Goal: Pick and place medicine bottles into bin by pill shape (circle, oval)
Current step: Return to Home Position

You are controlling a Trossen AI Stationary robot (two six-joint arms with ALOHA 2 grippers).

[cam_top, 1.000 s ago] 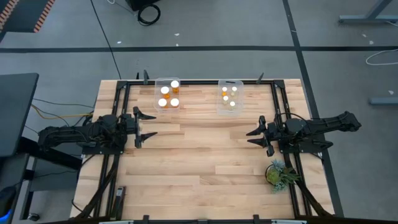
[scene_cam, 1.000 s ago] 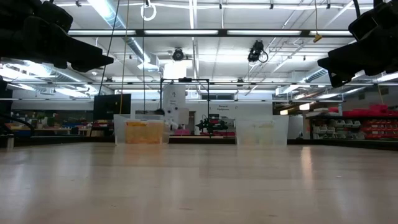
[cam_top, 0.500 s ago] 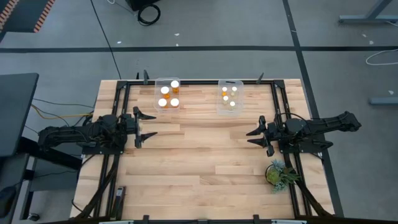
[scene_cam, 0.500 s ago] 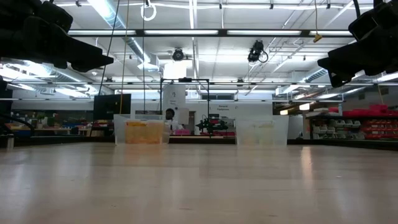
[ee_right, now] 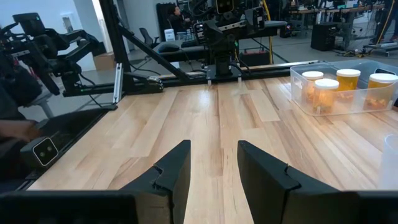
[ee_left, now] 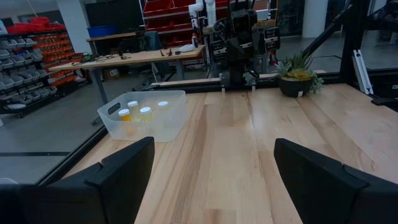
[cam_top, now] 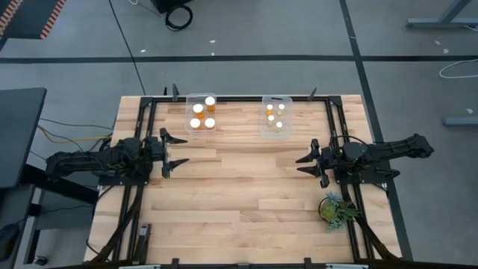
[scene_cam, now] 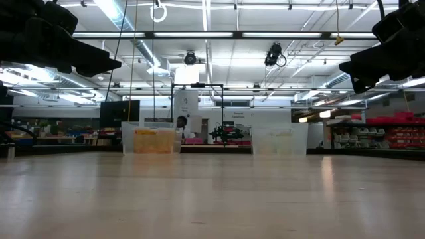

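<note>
While the left tool [cam_top: 177, 149] and right tool [cam_top: 299, 165] gape empty, tub walls [scene_cam: 149, 126] blur bottles [scene_cam: 154, 141]

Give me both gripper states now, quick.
Left gripper: open, holding nothing.
Right gripper: open, holding nothing.

surface [cam_top: 239, 194]: light wood planks | potted plant [cam_top: 334, 208]: near right corner, upright | cable coil [cam_top: 178, 16]: floor beyond far edge | possibly a person [scene_cam: 182, 123]: far background
</note>
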